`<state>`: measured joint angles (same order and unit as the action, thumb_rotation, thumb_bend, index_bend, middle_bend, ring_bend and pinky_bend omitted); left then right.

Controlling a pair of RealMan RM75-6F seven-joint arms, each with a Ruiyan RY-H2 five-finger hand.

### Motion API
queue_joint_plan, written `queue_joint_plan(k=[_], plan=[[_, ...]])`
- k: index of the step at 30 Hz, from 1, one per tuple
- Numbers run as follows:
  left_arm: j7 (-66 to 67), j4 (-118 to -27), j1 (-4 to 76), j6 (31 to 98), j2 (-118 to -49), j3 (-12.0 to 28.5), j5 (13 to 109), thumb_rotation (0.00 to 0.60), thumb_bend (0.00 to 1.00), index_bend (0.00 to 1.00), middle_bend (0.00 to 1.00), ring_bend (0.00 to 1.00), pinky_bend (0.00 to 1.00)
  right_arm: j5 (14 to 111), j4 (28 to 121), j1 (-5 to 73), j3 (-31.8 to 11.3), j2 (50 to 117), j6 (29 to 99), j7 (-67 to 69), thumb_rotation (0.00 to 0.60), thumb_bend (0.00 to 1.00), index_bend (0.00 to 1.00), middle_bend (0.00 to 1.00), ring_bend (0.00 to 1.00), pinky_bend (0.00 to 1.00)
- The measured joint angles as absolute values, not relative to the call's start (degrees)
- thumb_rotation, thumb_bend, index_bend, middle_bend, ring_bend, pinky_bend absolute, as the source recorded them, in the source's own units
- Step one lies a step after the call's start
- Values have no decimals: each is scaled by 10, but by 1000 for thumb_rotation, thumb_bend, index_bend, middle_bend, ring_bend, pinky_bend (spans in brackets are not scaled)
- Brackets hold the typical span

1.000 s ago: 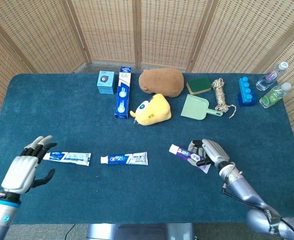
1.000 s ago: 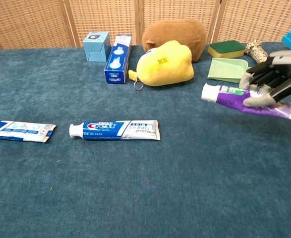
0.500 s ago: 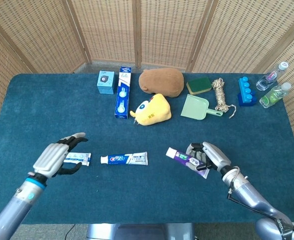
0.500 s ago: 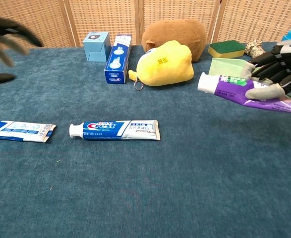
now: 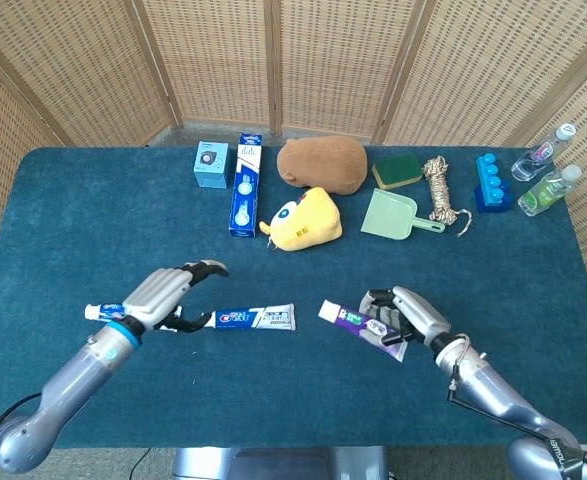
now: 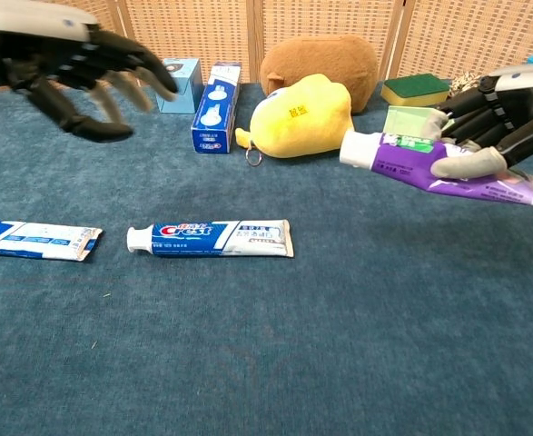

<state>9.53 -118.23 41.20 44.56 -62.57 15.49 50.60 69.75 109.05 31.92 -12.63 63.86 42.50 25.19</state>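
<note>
- A soft purple toothpaste tube (image 6: 429, 163), white-capped and flattened at its tail, is gripped by the right hand (image 6: 493, 127) and held clear of the blue felt-like table (image 6: 339, 345).
- The left hand (image 6: 75, 64) is held spread, with nothing in it, above a flat blue-and-white Crest tube (image 6: 210, 239) lying on the cloth.
- A second flattened white tube (image 6: 34, 240) lies just to the outer side of that hand.
- A plush yellow toy (image 6: 302, 116) sits beyond the purple tube.
</note>
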Motion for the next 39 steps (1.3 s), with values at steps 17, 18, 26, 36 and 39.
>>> queue_joint_plan(k=[17,18,26,36,39], plan=[[40,-1084,505,390,-708,176,556,600,336,250,122,73,227,645,1108,352,-145,633,372,304,600,492,938,738,694,707],[39,-1081,509,389,-711,175,565,600,336,247,111,61,210,642,1109,355,-147,633,366,310,600,493,938,738,694,707],[31,-1069,523,393,-724,164,620,600,335,207,42,0,207,628,1113,367,-166,632,336,357,600,493,938,738,694,706],[19,-1048,527,425,-758,148,669,600,335,211,38,0,195,642,1111,367,-182,630,303,414,600,494,937,738,694,707],[15,-1044,532,425,-764,147,673,600,336,212,38,0,195,649,1111,366,-186,630,295,429,600,495,937,738,695,707]])
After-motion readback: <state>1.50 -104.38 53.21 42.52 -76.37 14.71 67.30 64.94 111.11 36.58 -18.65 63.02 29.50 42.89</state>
